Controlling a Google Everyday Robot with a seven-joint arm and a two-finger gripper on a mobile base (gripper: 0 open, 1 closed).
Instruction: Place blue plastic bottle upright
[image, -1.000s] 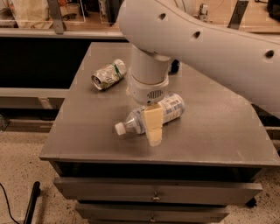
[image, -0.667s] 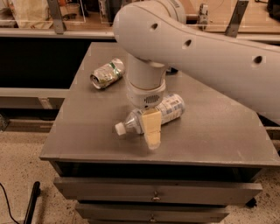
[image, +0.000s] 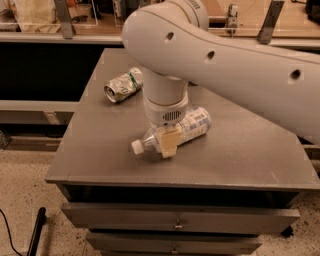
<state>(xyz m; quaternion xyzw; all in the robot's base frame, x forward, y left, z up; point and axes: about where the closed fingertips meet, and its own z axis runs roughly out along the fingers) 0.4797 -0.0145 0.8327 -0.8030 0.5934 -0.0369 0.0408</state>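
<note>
The blue plastic bottle lies on its side in the middle of the grey table. It is clear, with a blue-and-white label, and its white cap points left toward the front edge. My gripper comes straight down from the white arm and sits right at the bottle's neck end, with a tan part in front of the bottle. The arm hides the bottle's middle.
A crushed silver-green can lies on its side at the table's back left. Drawers are under the tabletop. A dark shelf unit with a counter stands behind the table. A black cable lies on the speckled floor at lower left.
The gripper has moved slightly down and started closing at the bottle's neck, and the arm has swung more over the table. The bottle and the can have not moved.
</note>
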